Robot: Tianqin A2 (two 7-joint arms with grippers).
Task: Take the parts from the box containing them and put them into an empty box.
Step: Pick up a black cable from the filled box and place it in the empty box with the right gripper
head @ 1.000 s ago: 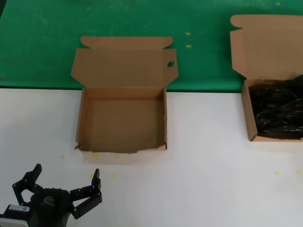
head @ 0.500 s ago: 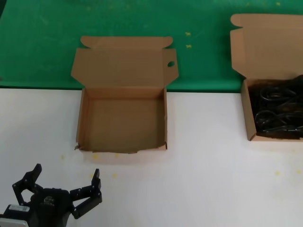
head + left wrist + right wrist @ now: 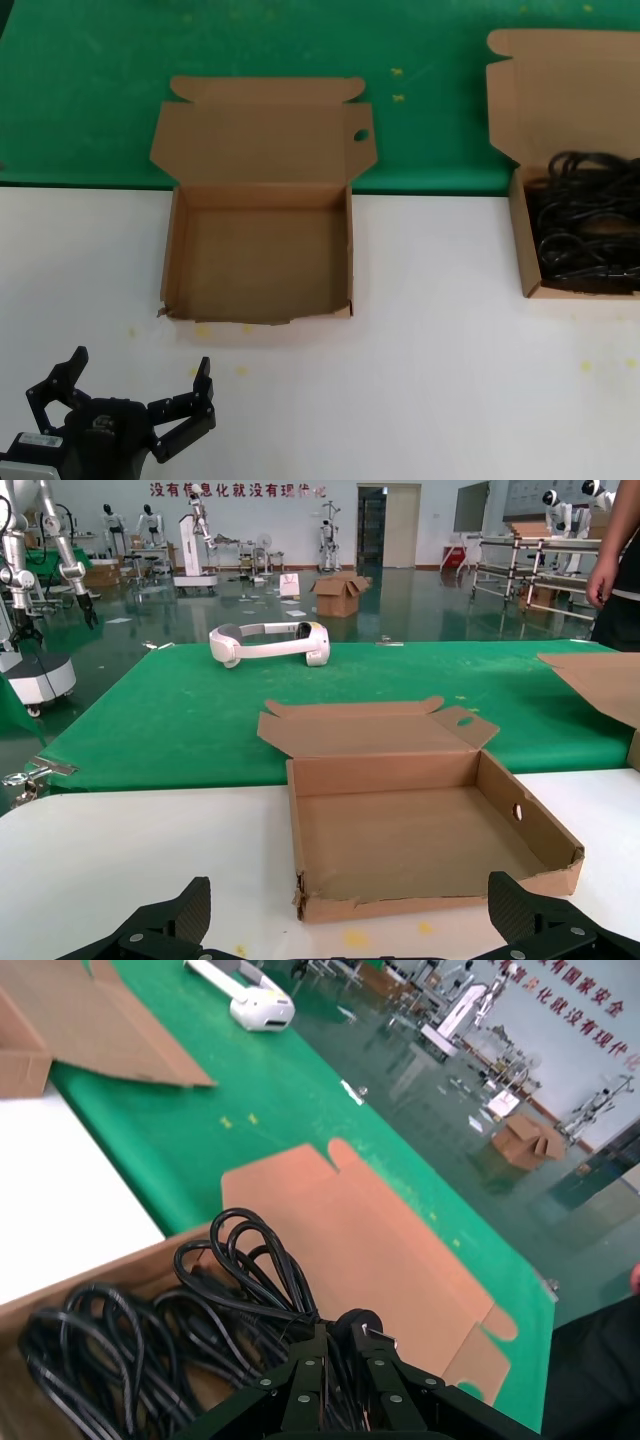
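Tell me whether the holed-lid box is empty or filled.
Empty. The holed-lid box shows only its bare cardboard floor; all cables sit in the other box.

Bare white table (image 3: 440, 330) lies between the two boxes, with nothing standing on it. The empty box (image 3: 260, 250) is open on top; its lid flap (image 3: 262, 140) lies folded back on the far side. The full box (image 3: 522, 240) has cables (image 3: 585, 235) heaped to its rim, a tall lid (image 3: 565, 95) behind.

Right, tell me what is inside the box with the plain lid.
The box holds a heap of looped black cables. The right hand is shut on one bundle, raised above the heap. The box floor under the cables shows in gaps.
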